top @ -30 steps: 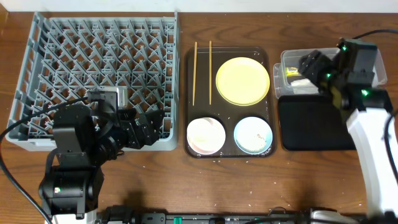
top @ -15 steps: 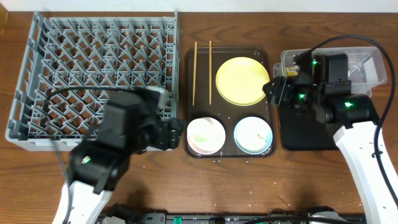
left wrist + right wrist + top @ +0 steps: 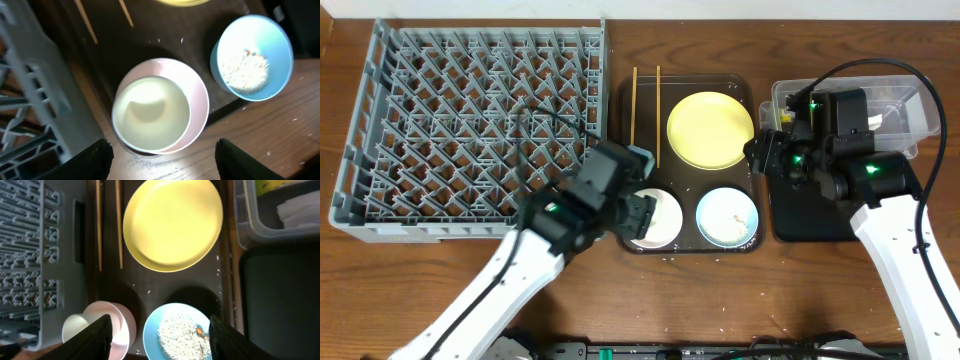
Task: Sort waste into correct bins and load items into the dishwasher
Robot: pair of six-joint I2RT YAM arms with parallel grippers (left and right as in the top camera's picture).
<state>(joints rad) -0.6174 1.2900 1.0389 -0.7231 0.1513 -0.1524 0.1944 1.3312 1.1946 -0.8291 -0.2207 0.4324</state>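
Left wrist view: your left gripper hangs spread wide, holding nothing, over the white cup sitting in the pink bowl. Blue bowl with rice sits beside it, chopsticks beyond. Right gripper is likewise spread, holding nothing, above the tray's right edge.

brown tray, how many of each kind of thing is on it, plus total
plate: 1
bowls: 2, pink bowl and blue bowl
cup: 1, inside the pink bowl
chopsticks: 2
total: 6
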